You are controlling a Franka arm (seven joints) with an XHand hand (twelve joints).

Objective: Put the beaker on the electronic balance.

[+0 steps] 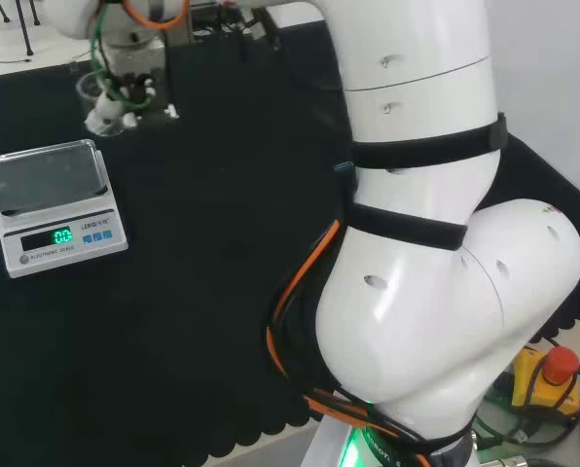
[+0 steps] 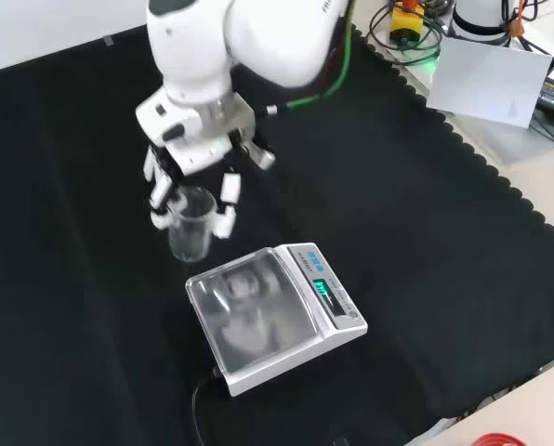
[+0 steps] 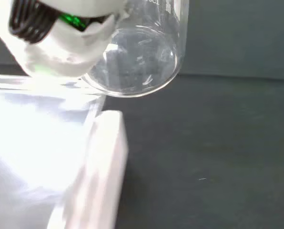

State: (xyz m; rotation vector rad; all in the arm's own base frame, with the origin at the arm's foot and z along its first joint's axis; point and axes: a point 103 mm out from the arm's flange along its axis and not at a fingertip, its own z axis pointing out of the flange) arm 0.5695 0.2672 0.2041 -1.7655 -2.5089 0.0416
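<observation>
- Hand [image 2: 198,163] seen in the front view, fingers [image 2: 227,200] curled down round the clear beaker [image 2: 191,225] and gripping it near the rim.
- Beaker upright in that grip, apparently empty; base seemingly lifted clear of the black cloth [image 2: 426,232], though hard to confirm through clear glass.
- In the wrist view, round base of the beaker [image 3: 132,67] next to a blurred white part of the hand [image 3: 61,43], with the pale edge of the electronic balance [image 3: 99,162] close beside and lower.
- In the front view, beaker just beyond the far left corner of the electronic balance [image 2: 272,316], near it but not over the weighing pan [image 2: 251,311].
- In the head view, hand [image 1: 120,97] and beaker [image 1: 95,92] farther off than the balance [image 1: 56,204], pan bare and green display lit.
- Judged step: carrying the gripped beaker across to the balance, placement not yet done.
- Next move, as a judgement: bring the beaker over the middle of the pan, keep it upright, lower until the base sits flat, then straighten the fingers and withdraw upward.
- Risk to mind: clipping the pan's raised edge with the base, or tipping the beaker on release.
</observation>
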